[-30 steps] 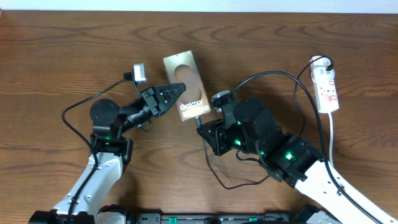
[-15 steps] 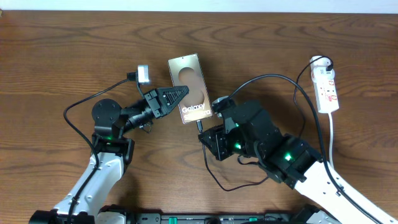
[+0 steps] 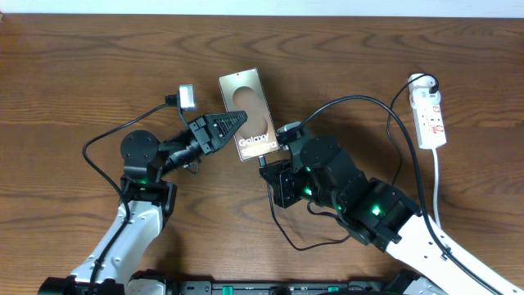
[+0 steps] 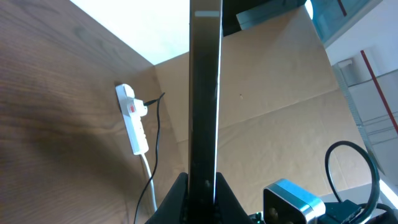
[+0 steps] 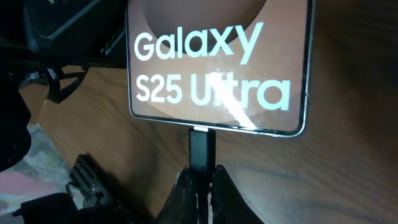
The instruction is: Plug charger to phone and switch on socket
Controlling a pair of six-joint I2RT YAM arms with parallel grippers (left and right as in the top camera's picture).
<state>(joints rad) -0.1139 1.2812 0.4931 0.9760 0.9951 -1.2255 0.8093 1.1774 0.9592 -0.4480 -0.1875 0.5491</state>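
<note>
left gripper [image 3: 235, 123] clamped on phone [image 3: 248, 106] side edge, bracing it so the port end faces the right arm. right gripper [image 5: 200, 180] pinched shut on charger [image 5: 202, 146] plug, tip at the port; seated? can't tell. socket [image 3: 430, 119] well apart, far rt of table [image 3: 82, 65], prob switched last.

Seen at one wooden table [image 3: 82, 57]: one Galaxy S25 Ultra phone [image 3: 250, 115], one thin black charger cable [image 5: 202, 146], one white power strip [image 3: 429, 115] with one thick white cord [image 3: 435, 180], and two robot arms, the left arm [image 3: 135, 209] and the right arm [image 3: 393, 217], bearing two grippers, the left gripper [image 3: 242, 115] and the right gripper [image 3: 265, 161].
</note>
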